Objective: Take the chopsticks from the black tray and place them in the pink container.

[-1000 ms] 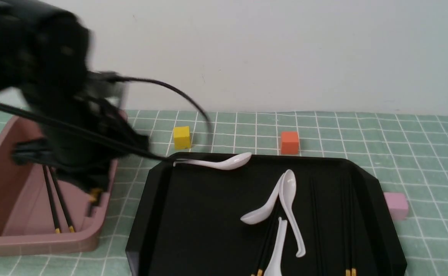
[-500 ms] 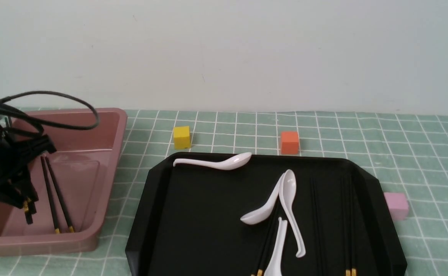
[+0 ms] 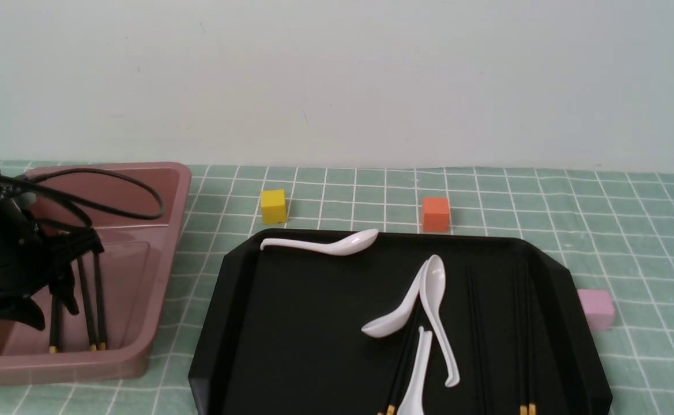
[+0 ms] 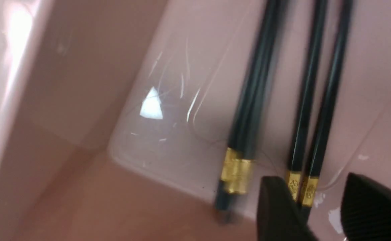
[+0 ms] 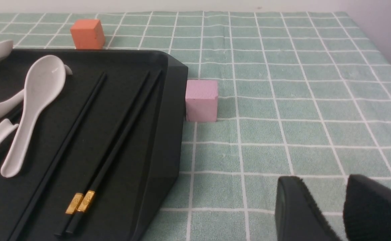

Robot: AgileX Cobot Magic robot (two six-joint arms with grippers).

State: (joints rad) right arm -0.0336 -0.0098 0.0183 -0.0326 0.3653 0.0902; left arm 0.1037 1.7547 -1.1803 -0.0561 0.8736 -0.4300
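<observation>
The pink container [image 3: 161, 230] stands at the left, with my left gripper [image 3: 48, 300] low inside it. In the left wrist view that gripper [image 4: 315, 187] is open, and nothing is pinched between its fingers. Two pairs of black, gold-banded chopsticks [image 4: 249, 110] lie loose on the container floor [image 4: 81, 100], one pair blurred. More chopsticks [image 3: 524, 346] lie in the black tray [image 3: 290, 323]; they show again as chopsticks [image 5: 115, 134] in the right wrist view. My right gripper [image 5: 329, 190] hangs open over bare cloth, to the right of the tray [image 5: 162, 134].
Four white spoons [image 3: 435, 288] lie in the tray, two of them across a chopstick pair [image 3: 397, 380]. A yellow cube [image 3: 273, 206] and an orange cube [image 3: 435, 214] stand behind the tray. A pale-pink cube [image 3: 595, 308] touches its right rim. The left arm's cable [image 3: 112, 196] loops over the container.
My left arm swung left from the tray's corner and sank into the pink container. Its jaws opened, and the pair it carried now lies on the floor beside the earlier pair.
</observation>
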